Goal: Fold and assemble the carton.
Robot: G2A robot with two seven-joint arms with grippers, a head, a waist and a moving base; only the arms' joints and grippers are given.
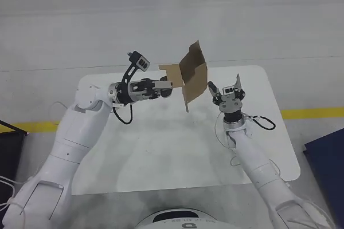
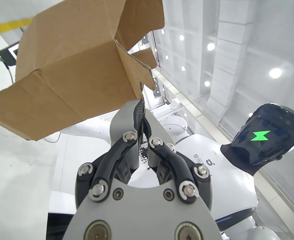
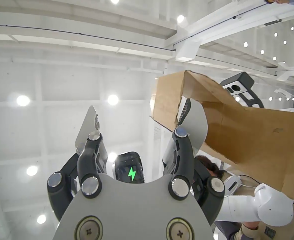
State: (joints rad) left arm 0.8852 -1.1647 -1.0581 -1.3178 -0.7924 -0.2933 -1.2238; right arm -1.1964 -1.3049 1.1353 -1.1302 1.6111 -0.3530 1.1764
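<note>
1 carton (image 1: 192,73) half-open, flaps loose, held above table (image 1: 160,149) | left claw (image 2: 142,112) pinches its flap edge | right claw (image 3: 140,118) spread, one finger beside carton wall

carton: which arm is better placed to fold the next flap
Right, probably. The left gripper is shut on an edge of the carton, holding it above the table; the right gripper is open and empty beside it.

Plain brown carton (image 1: 190,73), white table (image 1: 160,149)
</note>
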